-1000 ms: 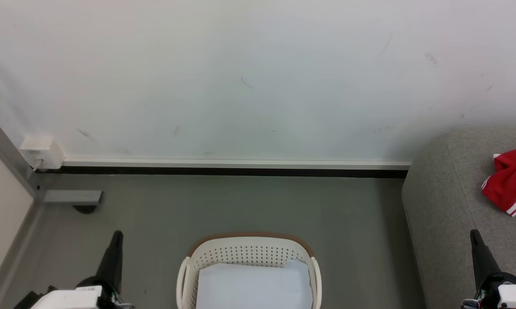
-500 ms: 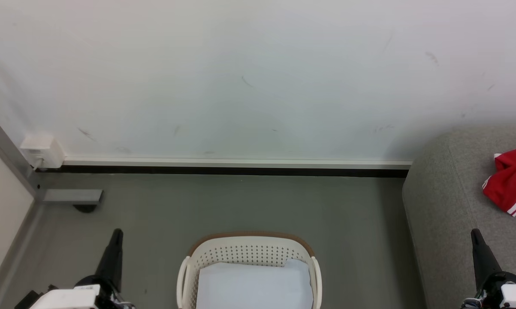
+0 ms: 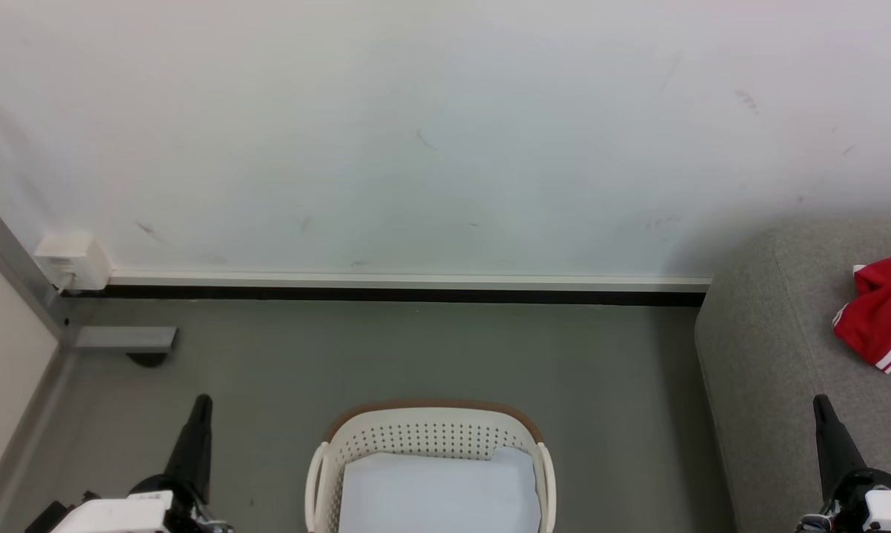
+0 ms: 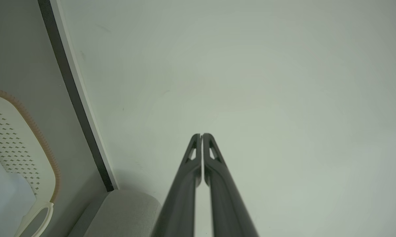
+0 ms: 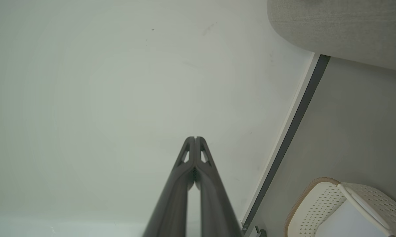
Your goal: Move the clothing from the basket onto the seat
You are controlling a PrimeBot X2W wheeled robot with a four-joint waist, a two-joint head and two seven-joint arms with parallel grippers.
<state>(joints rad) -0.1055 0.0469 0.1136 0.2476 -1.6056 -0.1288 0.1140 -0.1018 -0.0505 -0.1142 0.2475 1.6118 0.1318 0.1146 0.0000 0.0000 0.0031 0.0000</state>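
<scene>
Now left hand [image 3: 203,401], right hand [image 3: 820,400] closed.

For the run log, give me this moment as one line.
clothing: lying on seat | basket: holds white pad | left gripper: shut, empty | right gripper: shut, empty

floor [image 3: 430,348]: grey, bearing cream basket [image 3: 430,433] at near middle | basket: white pad [image 3: 438,492] flat inside | seat [image 3: 771,333]: right, bearing crumpled red clothing [image 3: 878,311], white-trimmed, cut by edge, possibly one piece
</scene>
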